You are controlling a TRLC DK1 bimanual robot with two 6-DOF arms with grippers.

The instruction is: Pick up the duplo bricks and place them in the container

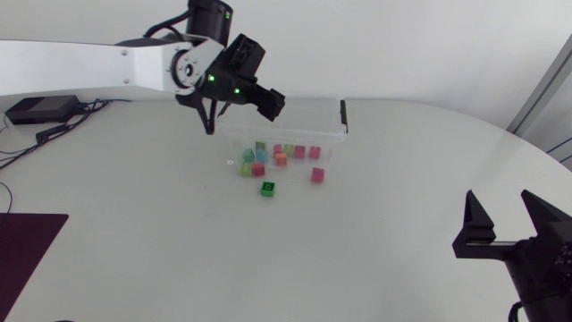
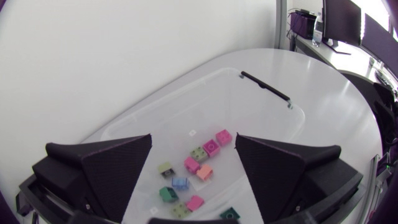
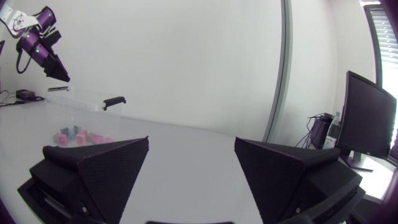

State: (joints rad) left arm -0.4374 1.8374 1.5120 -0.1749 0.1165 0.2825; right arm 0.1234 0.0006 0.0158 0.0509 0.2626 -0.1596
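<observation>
A clear plastic container [image 1: 326,132] with a black handle [image 1: 343,114] stands at the table's far middle. Several small duplo bricks [image 1: 280,156] in pink, green, blue and orange lie in and around its near side. A dark green brick [image 1: 267,189] sits on the table in front of it, and a pink brick [image 1: 317,175] lies near its front wall. My left gripper [image 1: 239,109] hangs open above the container's left end with nothing between its fingers. In the left wrist view the bricks [image 2: 199,163] lie below the open left gripper [image 2: 193,138]. My right gripper [image 1: 506,219] stands open at the near right.
A dark mat [image 1: 22,246] lies at the table's near left edge. A black box [image 1: 40,109] with cables sits at the far left. In the right wrist view the container [image 3: 78,99] and my left arm [image 3: 38,38] show far ahead of the open right gripper [image 3: 191,142].
</observation>
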